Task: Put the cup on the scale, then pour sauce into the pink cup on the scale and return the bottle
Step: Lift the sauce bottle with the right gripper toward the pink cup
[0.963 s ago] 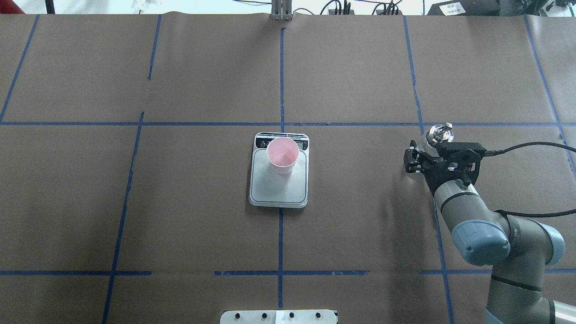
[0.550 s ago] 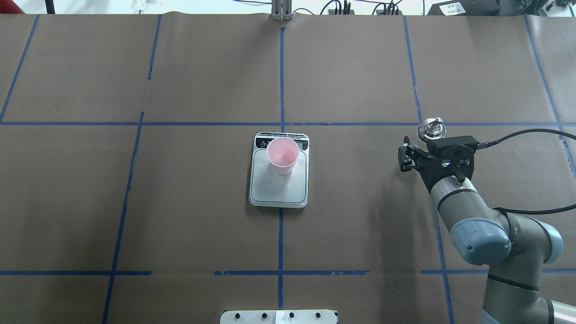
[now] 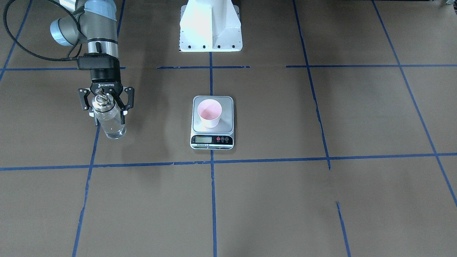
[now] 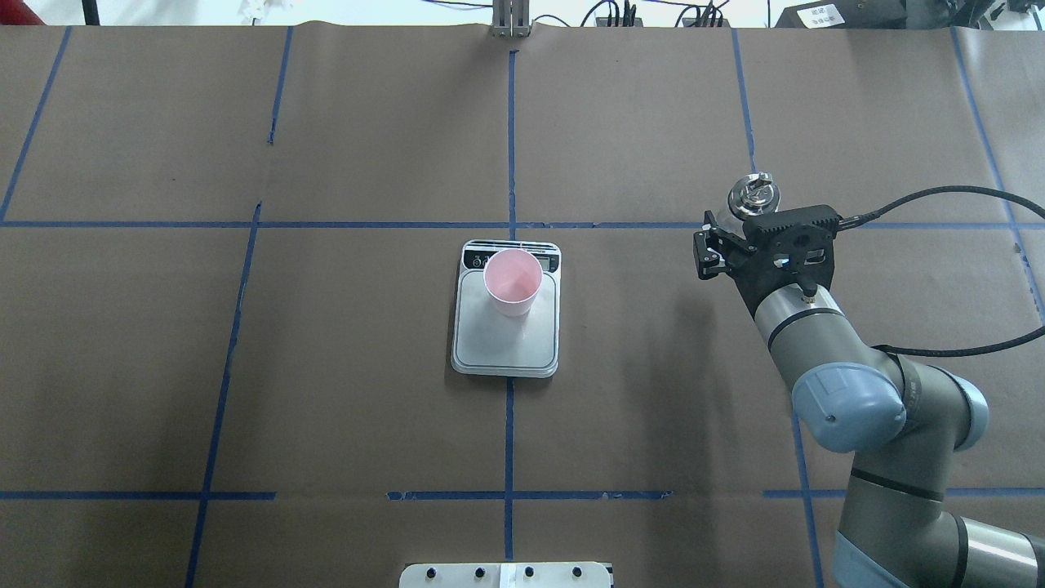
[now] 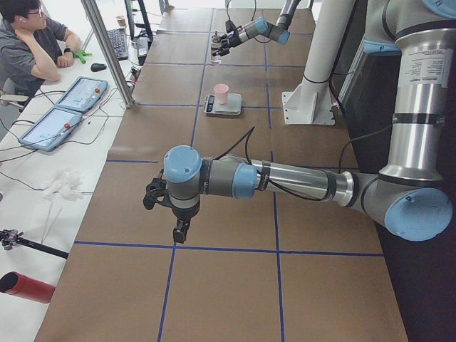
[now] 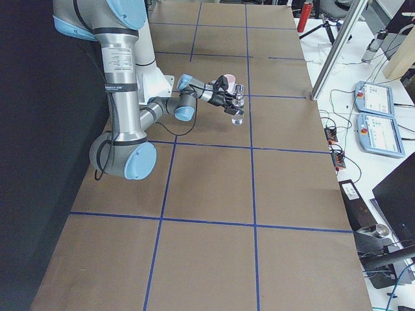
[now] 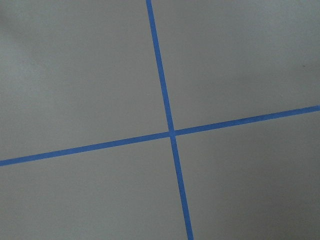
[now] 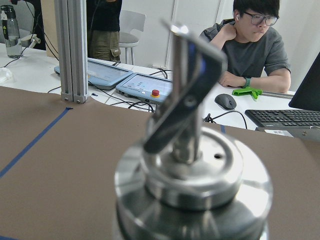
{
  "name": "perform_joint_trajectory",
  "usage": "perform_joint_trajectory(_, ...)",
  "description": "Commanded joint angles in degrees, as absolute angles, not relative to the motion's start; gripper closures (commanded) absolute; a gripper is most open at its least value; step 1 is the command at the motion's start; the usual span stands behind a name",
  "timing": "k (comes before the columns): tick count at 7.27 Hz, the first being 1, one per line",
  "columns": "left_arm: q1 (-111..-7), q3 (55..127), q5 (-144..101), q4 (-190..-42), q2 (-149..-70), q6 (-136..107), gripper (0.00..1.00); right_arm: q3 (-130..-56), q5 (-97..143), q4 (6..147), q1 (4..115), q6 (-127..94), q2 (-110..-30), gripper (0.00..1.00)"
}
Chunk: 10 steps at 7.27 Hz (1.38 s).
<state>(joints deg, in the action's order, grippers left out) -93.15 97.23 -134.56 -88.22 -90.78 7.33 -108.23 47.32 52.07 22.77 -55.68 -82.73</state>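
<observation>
The pale pink cup stands upright on the far part of the scale, at the table's middle; cup and scale also show in the front-facing view. My right gripper is shut on the clear glass bottle, which it holds upright to the right of the scale and apart from it. The silver cap and spout fill the right wrist view. Clear liquid shows in the bottle. My left gripper hangs over bare table near the left end; I cannot tell whether it is open or shut.
The white robot base stands at the near table edge behind the scale. An aluminium post stands at the far edge. Operators' desks with tablets and a seated person lie beyond the far edge.
My right gripper has carried the bottle leftward and farther up the overhead view, closer to the scale's side. Cup and scale have not moved.
</observation>
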Motion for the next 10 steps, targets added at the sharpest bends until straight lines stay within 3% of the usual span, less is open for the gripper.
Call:
perform_joint_trajectory(1,-93.2,97.2,-134.6,-88.2,-89.2,7.3,0.0,-108.0,47.5,52.6,22.9,-47.4,-82.1,1.0)
perform_joint_trajectory(4,-93.2,97.2,-134.6,-88.2,-88.4,7.3,0.0,-108.0,45.9,55.2,22.8,-29.2,-81.8,1.0)
perform_joint_trajectory(7,-93.1,97.2,-134.6,-88.3,-88.5,7.3,0.0,-107.5,36.8,86.1,19.1,-29.0,-67.6,1.0)
perform_joint_trajectory(10,-93.1,97.2,-134.8,-88.3,-88.5,7.3,0.0,-102.4,29.6,94.6,15.5,-26.7,-62.6,1.0)
